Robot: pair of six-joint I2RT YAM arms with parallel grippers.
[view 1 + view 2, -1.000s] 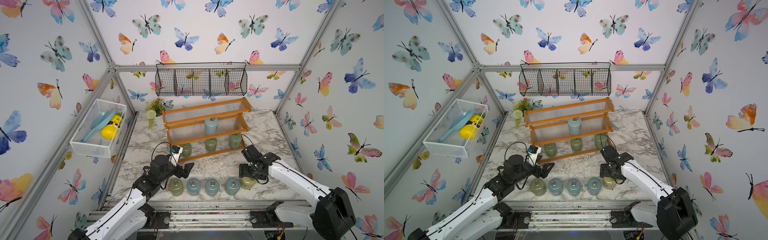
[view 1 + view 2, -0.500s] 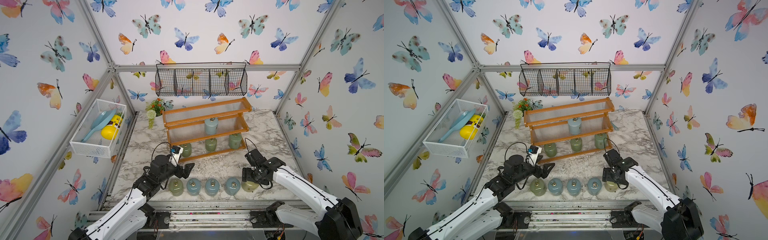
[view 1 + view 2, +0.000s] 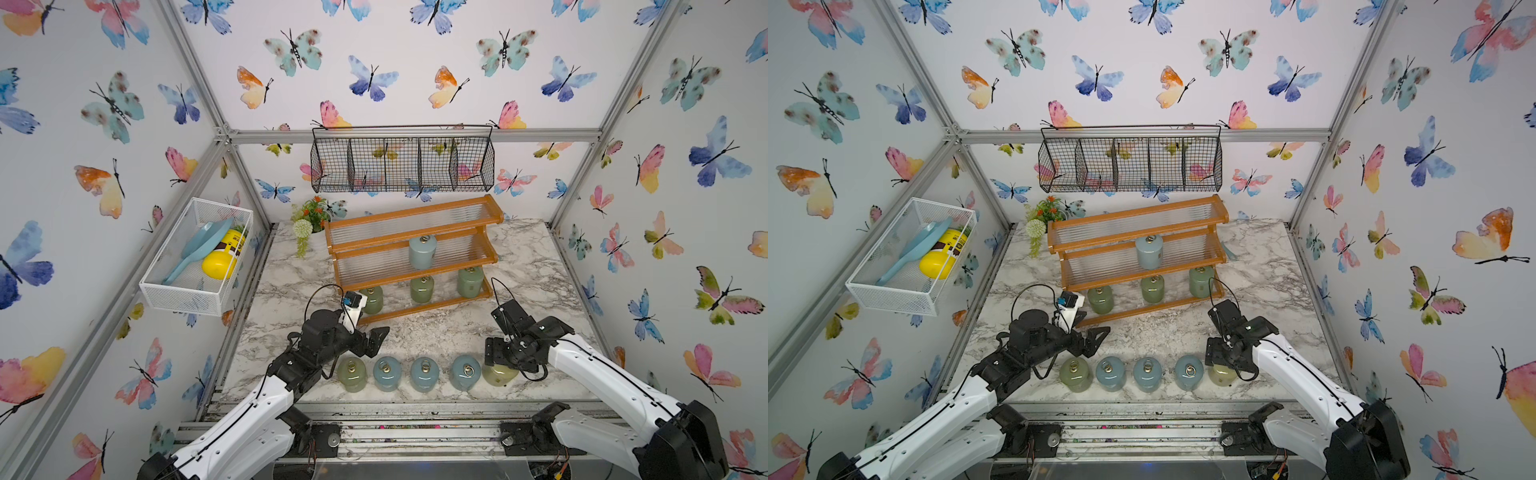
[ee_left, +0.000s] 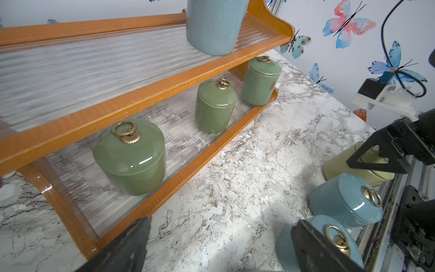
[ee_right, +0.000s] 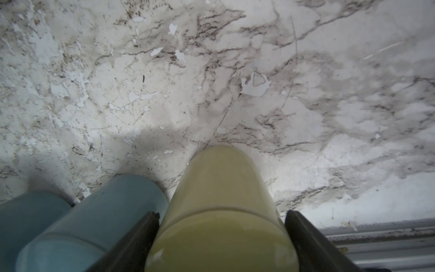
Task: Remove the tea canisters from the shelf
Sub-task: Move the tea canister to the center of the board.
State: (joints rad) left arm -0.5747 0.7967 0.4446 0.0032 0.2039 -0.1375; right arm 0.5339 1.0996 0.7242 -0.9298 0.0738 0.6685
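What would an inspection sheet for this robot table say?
Surface: marble-patterned tabletop, flaking in spots.
Job's things: orange-brown wooden three-tier shelf holds one pale blue glossy canister (middle tier) and three green canisters (bottom tier); on the tabletop: one green canister, three pale blue canisters, one pale yellow canister.
Clutter: artificial flower plant beside the shelf.
Grippers: left gripper open, empty; right gripper straddles the pale yellow canister, grip unclear.
Cables: black cable loops at each wrist, no snag seen.
Surroundings: black wire basket on back wall; white mesh basket holding yellow bottle and pale blue scoop; butterfly wallpaper.
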